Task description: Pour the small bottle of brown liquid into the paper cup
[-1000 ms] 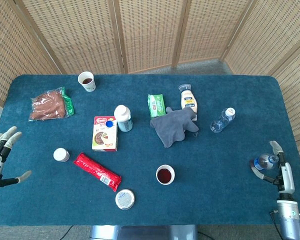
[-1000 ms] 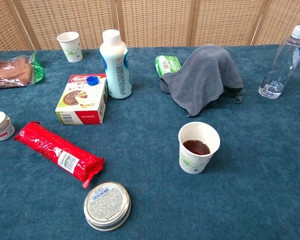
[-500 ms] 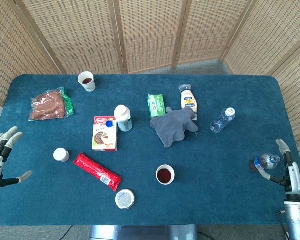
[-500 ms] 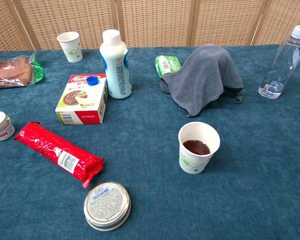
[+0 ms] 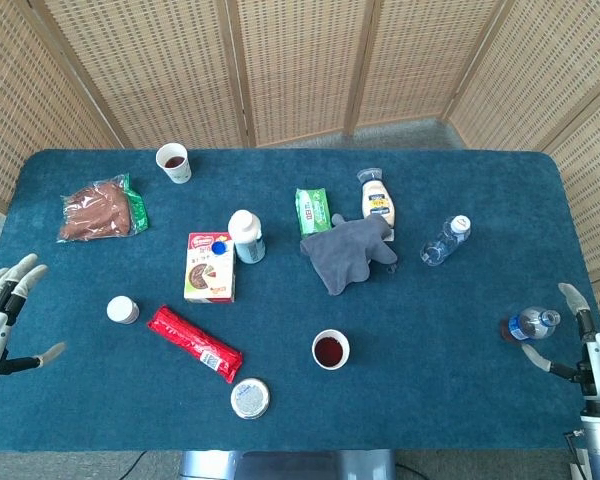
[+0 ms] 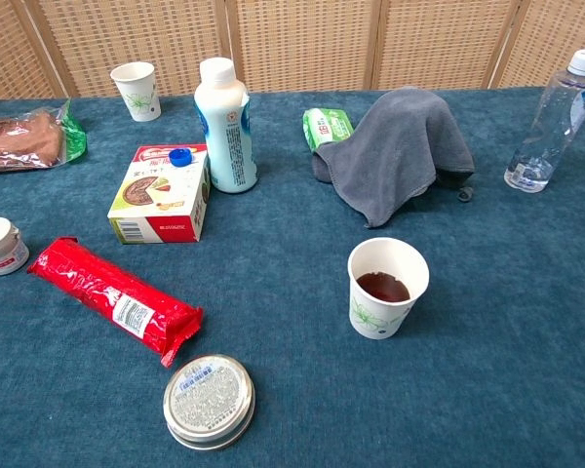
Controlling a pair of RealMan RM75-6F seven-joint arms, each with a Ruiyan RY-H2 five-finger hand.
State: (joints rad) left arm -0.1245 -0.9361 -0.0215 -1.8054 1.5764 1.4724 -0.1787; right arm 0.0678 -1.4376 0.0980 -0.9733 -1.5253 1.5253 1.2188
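The paper cup (image 5: pixel 330 349) (image 6: pixel 387 288) stands near the table's front middle with brown liquid in it. The small bottle (image 5: pixel 528 324) stands upright near the right edge in the head view; it looks clear. My right hand (image 5: pixel 583 346) sits just right of it at the table edge, fingers apart, not touching the bottle. At the left edge my left hand (image 5: pixel 2 318) is held with its fingers spread and holds nothing. The chest view shows neither hand nor the small bottle.
A second paper cup (image 5: pixel 174 162) (image 6: pixel 136 90) stands back left. A white bottle (image 6: pixel 226 127), snack box (image 6: pixel 160 194), red packet (image 6: pixel 112 297), round tin (image 6: pixel 209 400), small jar (image 6: pixel 0 246), grey cloth (image 6: pixel 395 148) and water bottle (image 6: pixel 548 122) are spread over the table (image 5: pixel 460 400).
My right hand has drawn back to the right and towards the front edge, letting go of the small bottle, which stays standing on the table. The left hand has not moved.
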